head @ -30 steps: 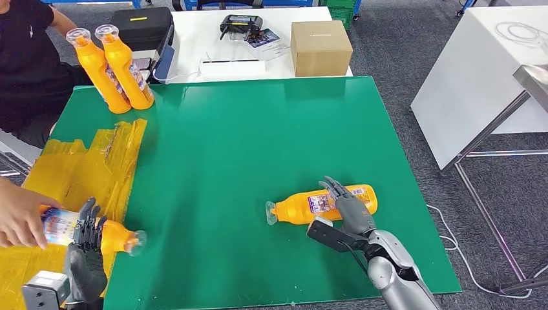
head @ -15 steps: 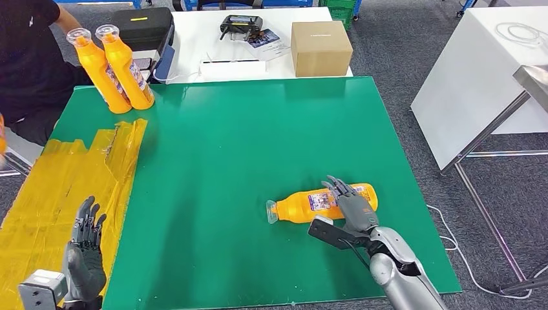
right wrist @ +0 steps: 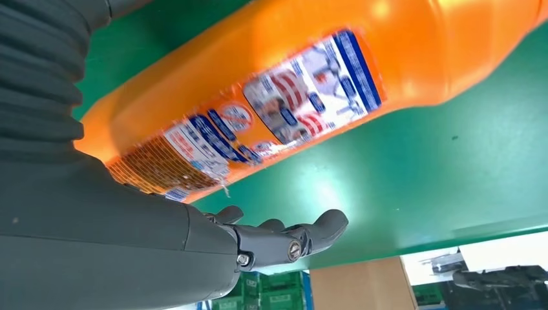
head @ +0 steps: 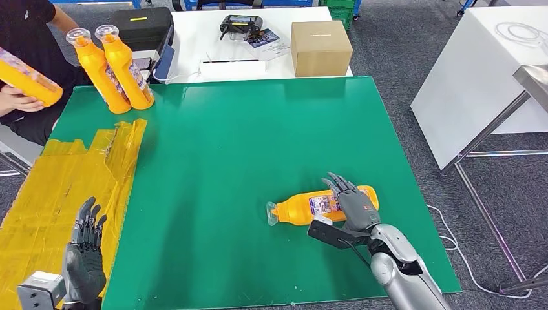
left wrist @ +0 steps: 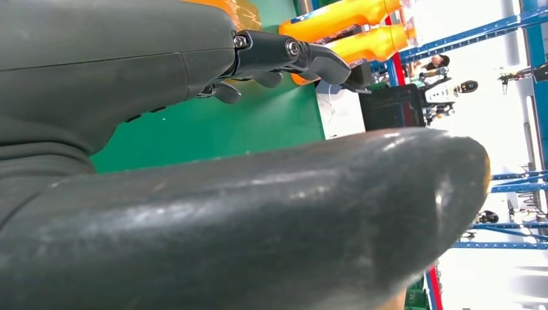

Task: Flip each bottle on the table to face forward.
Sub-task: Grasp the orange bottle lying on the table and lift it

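bottle (head: pixel 321 204) lying flat, label (right wrist: pixel 284 106) clear at r wrist.

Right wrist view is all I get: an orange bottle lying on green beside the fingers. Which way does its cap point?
Observer: In the head view the lying bottle has its cap toward the robot's left; the right hand is over its base end.
Operator: And the left hand?
Observer: The left hand is open over the yellow sheet, holding nothing.
Operator: Other bottles?
Observer: Two standing bottles at the table's far left corner; a person's hand holds another bottle beside them.
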### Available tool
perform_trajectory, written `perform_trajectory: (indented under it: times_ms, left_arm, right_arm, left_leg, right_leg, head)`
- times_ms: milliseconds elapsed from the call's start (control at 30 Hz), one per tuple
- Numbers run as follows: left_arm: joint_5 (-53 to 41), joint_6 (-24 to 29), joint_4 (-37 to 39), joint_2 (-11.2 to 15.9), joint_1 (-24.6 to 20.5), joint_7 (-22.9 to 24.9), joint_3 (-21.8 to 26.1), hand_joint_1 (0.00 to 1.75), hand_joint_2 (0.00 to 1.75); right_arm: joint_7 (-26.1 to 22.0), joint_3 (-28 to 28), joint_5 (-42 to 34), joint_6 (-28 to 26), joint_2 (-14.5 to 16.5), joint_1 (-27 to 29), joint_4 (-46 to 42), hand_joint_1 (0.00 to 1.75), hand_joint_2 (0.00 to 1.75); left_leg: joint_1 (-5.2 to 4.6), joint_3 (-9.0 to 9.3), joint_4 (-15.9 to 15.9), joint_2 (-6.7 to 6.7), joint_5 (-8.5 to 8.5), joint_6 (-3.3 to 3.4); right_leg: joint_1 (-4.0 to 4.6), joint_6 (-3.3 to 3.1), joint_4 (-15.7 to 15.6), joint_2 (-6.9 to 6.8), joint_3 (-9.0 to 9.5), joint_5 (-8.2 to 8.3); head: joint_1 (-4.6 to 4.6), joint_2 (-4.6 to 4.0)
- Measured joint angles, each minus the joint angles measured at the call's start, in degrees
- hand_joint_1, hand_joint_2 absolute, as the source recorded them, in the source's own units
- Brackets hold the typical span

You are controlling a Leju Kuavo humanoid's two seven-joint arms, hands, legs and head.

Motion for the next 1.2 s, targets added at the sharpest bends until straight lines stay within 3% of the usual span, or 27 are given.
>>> perform_trajectory:
  times_ms: [433, 900, 1200]
  left_arm:
    - [0.51, -0.16, 0.0, -0.38, -0.06, -0.01, 0.44, 0.0, 0.0]
    - [0.7, -0.11, 0.15, -0.48, -0.49, 0.03, 0.61, 0.0, 0.0]
    - [0.72, -0.11, 0.2, -0.52, -0.56, 0.05, 1.02, 0.0, 0.0]
  right_arm:
    - [0.15, 1.15, 1.38, 0.15, -0.66, -0.04, -0.03, 0.0, 1.75]
    - [4.14, 4.26, 8.04, 0.49, -2.35, -2.42, 2.39, 0.0, 1.75]
    - [4.48, 5.6, 8.51, 0.5, -2.61, -3.47, 4.03, 0.0, 1.75]
  left_leg:
    - [0.0, 0.0, 0.0, 0.0, 0.0, 0.0]
    - [0.0, -0.01, 0.0, 0.0, 0.0, 0.0]
    - [0.0, -0.02, 0.0, 0.0, 0.0, 0.0]
  right_leg:
    - [0.0, 0.0, 0.0, 0.0, 0.0, 0.0]
    - [0.0, 0.0, 0.0, 0.0, -0.01, 0.0]
    - [0.0, 0.0, 0.0, 0.0, -0.01, 0.0]
  head:
    - [-0.01, 0.0]
    - [0.0, 0.0]
    - [0.0, 0.0]
